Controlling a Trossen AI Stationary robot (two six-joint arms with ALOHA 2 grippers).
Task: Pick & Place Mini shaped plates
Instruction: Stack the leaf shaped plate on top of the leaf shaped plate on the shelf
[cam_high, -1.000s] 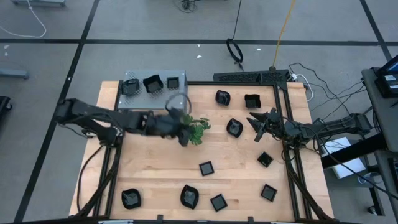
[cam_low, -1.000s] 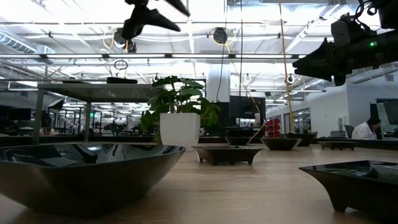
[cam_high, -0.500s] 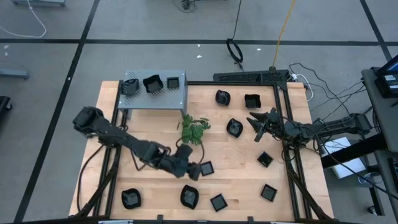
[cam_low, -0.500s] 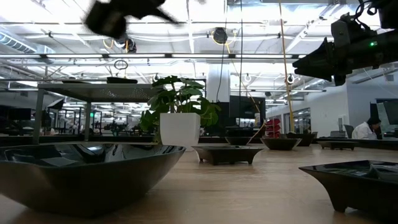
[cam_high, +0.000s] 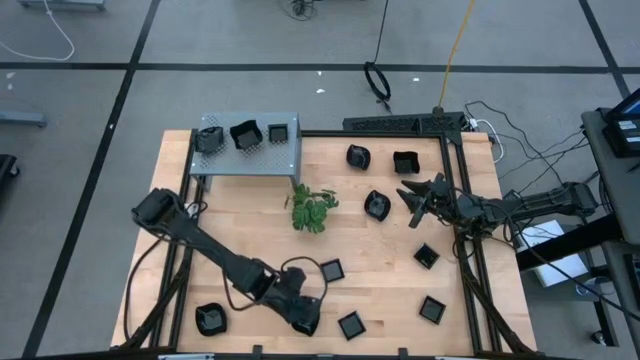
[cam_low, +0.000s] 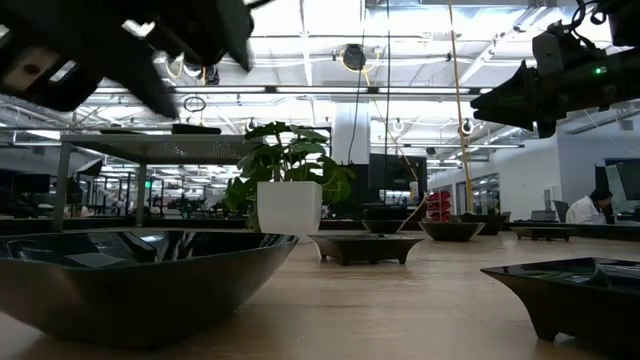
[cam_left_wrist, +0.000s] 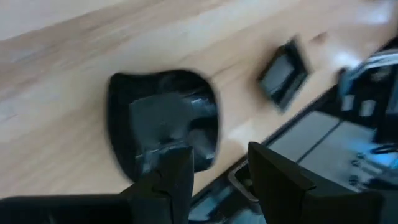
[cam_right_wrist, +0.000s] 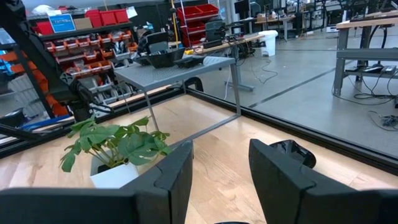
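Small glossy black plates lie scattered on the wooden table (cam_high: 240, 240). Three more sit on the grey perforated box (cam_high: 250, 160). My left gripper (cam_high: 303, 322) is open and hovers over a rounded plate (cam_left_wrist: 165, 124) near the table's near edge. Its fingers stand over that plate's rim without touching it, as far as the blurred left wrist view shows. A small square plate (cam_left_wrist: 283, 74) lies just beyond. My right gripper (cam_high: 412, 197) is open and waits in the air at the right side, beside a rounded plate (cam_high: 377, 205).
A green plant sprig in a white pot (cam_high: 312, 210) stands mid-table. Other plates lie at the near left corner (cam_high: 210, 319), near edge (cam_high: 351, 324), middle (cam_high: 331, 270) and right side (cam_high: 426, 256). A black frame rail (cam_high: 470, 270) borders the right edge.
My left gripper has swung from beside the plant and grey box toward the table's near edge, ending over the rounded plate there. The right arm has kept still, and no plate has moved.
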